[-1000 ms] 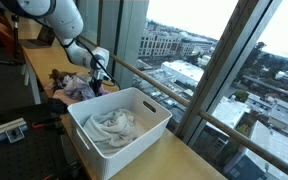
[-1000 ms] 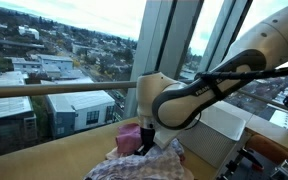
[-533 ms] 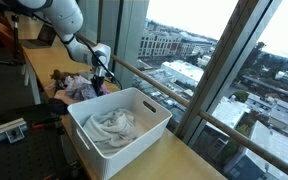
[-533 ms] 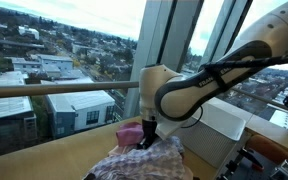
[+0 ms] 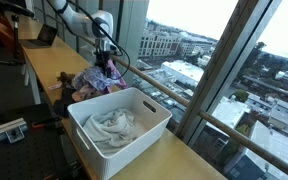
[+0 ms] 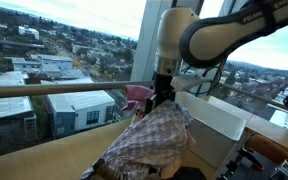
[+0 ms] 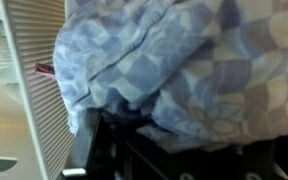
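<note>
Fabric is pinched between the narrowed jaws of the end effector [image 6: 162, 97], which points straight down from the arm and is closed on the top of a checked cloth [image 6: 154, 140] in blue, violet and white. Because the cloth is gripped at a single upper point, its weight draws it into a widening drape below the jaws, as is shown in both exterior views; in the wrist view [image 7: 184, 70] the same check fills nearly the whole picture, with the dark fingers showing below it. A pink item [image 6: 139, 93] is seen just beside the jaws, but whether it is caught in the grip cannot be told. The lower folds reach down to a pile of garments [image 5: 76, 92] on the wooden table [image 5: 179, 160]; whether they are touching it is unclear. Near the pile stands a white bin [image 5: 134, 135], in which a white cloth [image 5: 112, 125] lies crumpled on the bottom. Behind runs the window rail [image 6: 54, 90].
</note>
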Available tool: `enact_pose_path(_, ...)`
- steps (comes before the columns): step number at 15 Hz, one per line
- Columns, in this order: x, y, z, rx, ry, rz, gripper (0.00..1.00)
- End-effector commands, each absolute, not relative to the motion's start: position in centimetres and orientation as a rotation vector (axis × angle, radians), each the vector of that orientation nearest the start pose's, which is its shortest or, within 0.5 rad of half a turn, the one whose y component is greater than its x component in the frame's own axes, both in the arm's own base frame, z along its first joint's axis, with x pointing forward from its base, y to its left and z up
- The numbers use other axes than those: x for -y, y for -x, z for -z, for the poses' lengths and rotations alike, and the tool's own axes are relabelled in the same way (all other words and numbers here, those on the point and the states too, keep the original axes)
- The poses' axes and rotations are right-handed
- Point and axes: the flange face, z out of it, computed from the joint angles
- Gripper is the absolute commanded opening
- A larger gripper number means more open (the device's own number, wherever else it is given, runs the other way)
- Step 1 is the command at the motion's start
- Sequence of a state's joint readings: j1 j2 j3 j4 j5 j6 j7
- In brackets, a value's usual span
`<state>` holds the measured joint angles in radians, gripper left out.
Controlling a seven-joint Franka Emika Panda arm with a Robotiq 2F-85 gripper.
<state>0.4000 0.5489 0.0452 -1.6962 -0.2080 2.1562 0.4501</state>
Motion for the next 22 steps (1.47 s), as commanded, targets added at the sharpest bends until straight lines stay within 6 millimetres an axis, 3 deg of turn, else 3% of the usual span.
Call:
enact_pose_path(1, -27.4, -58.2, -34.6, 0.164, 3.348, 0.087, 0.05)
enact_pose_path(5, -25.6, -56.9, -41.8, 0.11, 3.382, 0.225, 0.05)
enact_pose_path(14, -16.5, -53.5, -57.9, -0.164, 3.418, 0.448, 0.05)
enact_pose_path(22, -9.1, -49.0, -67.3, -0.414, 3.394, 0.585, 0.05)
